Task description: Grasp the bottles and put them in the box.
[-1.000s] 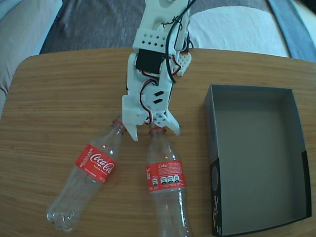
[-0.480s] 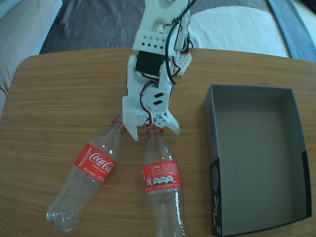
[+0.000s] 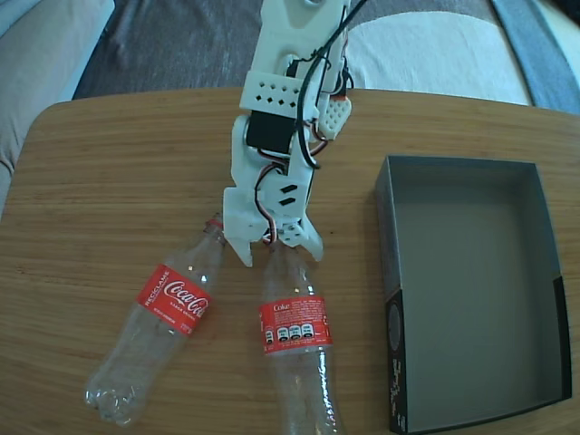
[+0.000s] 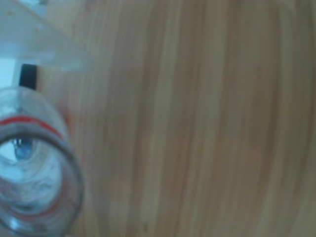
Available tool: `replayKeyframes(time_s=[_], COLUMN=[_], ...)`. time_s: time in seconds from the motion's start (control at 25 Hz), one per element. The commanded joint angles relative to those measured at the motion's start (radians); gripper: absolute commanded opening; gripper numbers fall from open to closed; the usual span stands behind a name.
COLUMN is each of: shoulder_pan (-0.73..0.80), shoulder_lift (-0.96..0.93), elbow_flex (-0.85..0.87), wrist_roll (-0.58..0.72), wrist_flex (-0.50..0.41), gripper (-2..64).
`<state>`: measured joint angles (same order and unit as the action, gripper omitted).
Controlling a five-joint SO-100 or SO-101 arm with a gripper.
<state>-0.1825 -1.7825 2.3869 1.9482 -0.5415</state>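
So the claw (image 3: 279, 246) is sitting right over the mouth of the right-hand bottle (image 3: 294, 331), fingers straddling the neck, one white finger (image 3: 237, 237) on each side. It's not actually pinching the neck yet, just hovering around it, still wide open. The wrist view is blurry, showing just the open bottle mouth (image 4: 29, 173) with a red ring at the left edge and a pale fingertip (image 4: 44, 47) in the top left corner, the rest being wood grain.

That bottle is lying near the front edge of the table (image 3: 118, 172), its base getting cut off by the bottom of the frame. The left-hand bottle (image 3: 163, 317) is lying just beside it, angled toward the front left corner, necks close together under the claw.

Over by the right edge the box (image 3: 391, 272) is sitting open, well apart from both bottles, white print on its front corner too small to read.
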Motion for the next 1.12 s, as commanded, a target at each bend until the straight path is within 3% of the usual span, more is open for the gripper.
replayKeyframes(time_s=[0.0, 0.2, 0.24, 0.84, 1.08], shoulder_pan=[-0.005, -0.005, -0.005, -0.006, -0.006], shoulder_lift=[-0.009, -0.009, -0.009, -0.009, -0.011], elbow_flex=[-0.052, -0.052, -0.052, -0.202, -0.347], wrist_roll=[0.003, 0.003, 0.003, 0.002, 0.002], wrist_flex=[0.008, 0.008, 0.008, -0.015, -0.224], gripper=[29.4, 0.6, -0.9, -0.4, -0.4])
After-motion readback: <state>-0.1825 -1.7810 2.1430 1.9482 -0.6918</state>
